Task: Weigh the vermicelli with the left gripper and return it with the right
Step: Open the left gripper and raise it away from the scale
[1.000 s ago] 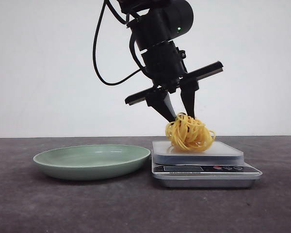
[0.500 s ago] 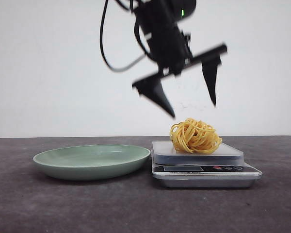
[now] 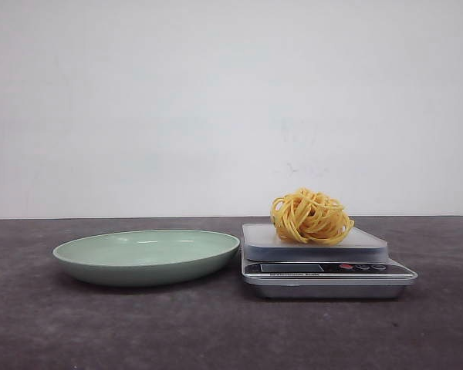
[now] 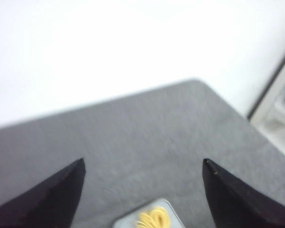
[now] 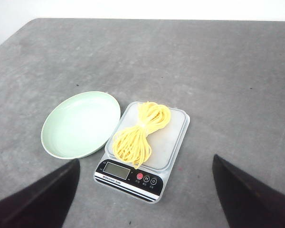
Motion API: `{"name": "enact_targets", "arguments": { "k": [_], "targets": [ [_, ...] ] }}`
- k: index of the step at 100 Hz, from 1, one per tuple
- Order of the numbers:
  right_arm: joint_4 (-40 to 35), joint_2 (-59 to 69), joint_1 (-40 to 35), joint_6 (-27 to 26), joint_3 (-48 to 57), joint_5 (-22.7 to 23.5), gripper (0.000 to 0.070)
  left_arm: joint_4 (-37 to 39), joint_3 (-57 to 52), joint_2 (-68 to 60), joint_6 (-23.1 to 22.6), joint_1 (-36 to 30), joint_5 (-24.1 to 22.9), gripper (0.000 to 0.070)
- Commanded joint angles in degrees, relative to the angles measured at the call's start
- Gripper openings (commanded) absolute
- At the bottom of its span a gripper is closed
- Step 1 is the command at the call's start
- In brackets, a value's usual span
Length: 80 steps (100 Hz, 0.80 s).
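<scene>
Now the vermicelli (image 3: pixel 309 216) sits alone on the platform of the kitchen scale (image 3: pixel 324 270), a loose yellow nest a little toward the plate side, with nothing touching it. That is how it should lie for a reading: free of any hand, so the scale carries only the noodles. The display is too small to read.

Just beside the scale, nearly touching its near-left edge in the right wrist view, is the pale green plate (image 3: pixel 147 256), empty, and a likely place for the noodles to go back to.

The left hand (image 4: pixel 142 164) is released, its two fingers spread wide and well above the table, with the scale and noodles small far below it; it is out of the front view altogether. The right hand (image 5: pixel 145 166) is also spread open and holding nothing, hanging high over the table's near side with scale and plate framed between its fingers, which suits coming down on the nest. Judging by this, the weighing is under way and the return is not yet begun.
</scene>
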State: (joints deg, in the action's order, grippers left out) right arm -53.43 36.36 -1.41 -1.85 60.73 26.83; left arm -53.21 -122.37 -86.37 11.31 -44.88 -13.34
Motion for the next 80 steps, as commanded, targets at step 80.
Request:
{"name": "enact_targets", "arguments": {
  "k": [80],
  "targets": [
    [0.3, 0.2, 0.0, 1.0, 0.8, 0.2, 0.0545, -30.3, 13.6, 51.6, 7.5, 3.9, -8.9, 0.0461]
  ]
}}
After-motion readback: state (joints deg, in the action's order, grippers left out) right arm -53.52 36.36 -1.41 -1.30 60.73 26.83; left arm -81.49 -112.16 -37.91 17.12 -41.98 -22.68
